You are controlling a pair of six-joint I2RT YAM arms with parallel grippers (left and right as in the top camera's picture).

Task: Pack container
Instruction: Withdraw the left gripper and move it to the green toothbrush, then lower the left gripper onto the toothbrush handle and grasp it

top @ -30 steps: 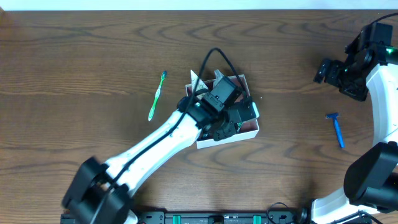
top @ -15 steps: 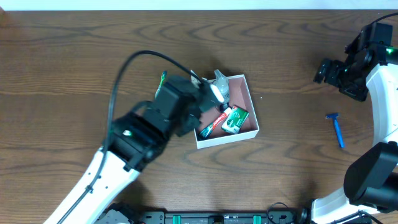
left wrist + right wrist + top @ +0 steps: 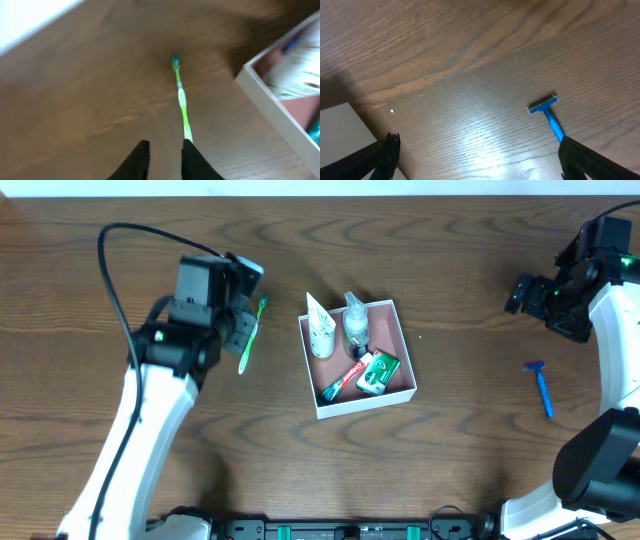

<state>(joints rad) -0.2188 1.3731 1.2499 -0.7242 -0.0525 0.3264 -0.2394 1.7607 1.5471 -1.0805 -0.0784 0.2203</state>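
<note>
Desk: What is the setting?
Photographer: A dark brown wood-grain table (image 3: 480, 470), seen from overhead, its surface running edge to edge.
Desk: And beyond the table?
Photographer: A white strip (image 3: 320, 187) along the table's far edge; a black rail (image 3: 350, 531) with green fittings at its near edge. Soft light leaves a pale sheen (image 3: 485, 135) on the table's grain.

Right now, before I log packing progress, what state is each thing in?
container: open, partly filled.
white tube: in container.
bottle: in container.
toothpaste: in container.
soap box: in container.
toothbrush: on table, outside container.
razor: on table, outside container.
left gripper: slightly open, empty, above toothbrush.
right gripper: wide open, empty.
</note>
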